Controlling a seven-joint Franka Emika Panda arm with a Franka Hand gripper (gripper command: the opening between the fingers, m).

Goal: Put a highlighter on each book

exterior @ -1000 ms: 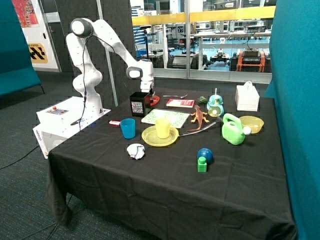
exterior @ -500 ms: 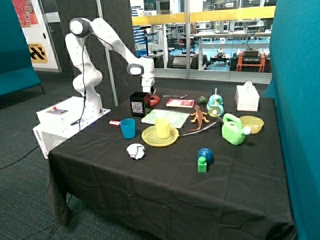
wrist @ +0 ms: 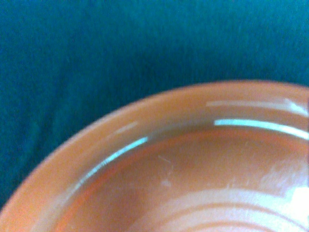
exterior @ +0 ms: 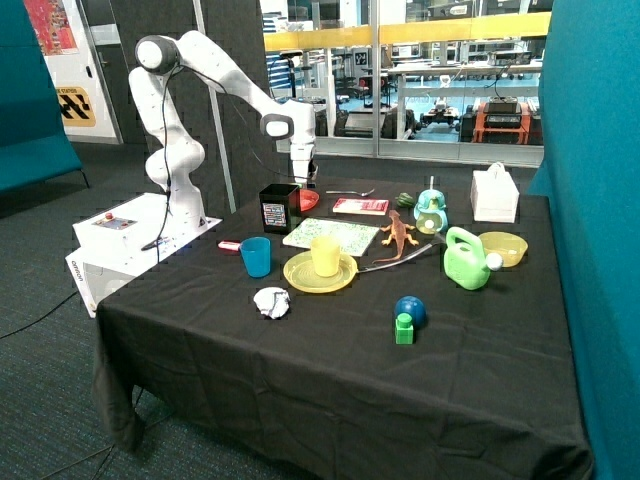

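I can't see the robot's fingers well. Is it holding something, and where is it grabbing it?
It cannot be told. The gripper hangs above a red dish beside the black box, and no highlighter shows in it.

The arm (exterior: 205, 60) is showing smooth white rounded link housings joined by dark grey to black joint rings. A black circular cap is covering the shoulder joint at the top, and a similar dark round cap is showing on the joint near the wrist. A thin black cable is running down along the lower column toward the base. The base is sitting on a white box-shaped mount (exterior: 140, 235) carrying a small red button. The gripper (exterior: 303, 178) is appearing as a white unit with small dark fingertips below the white wrist.
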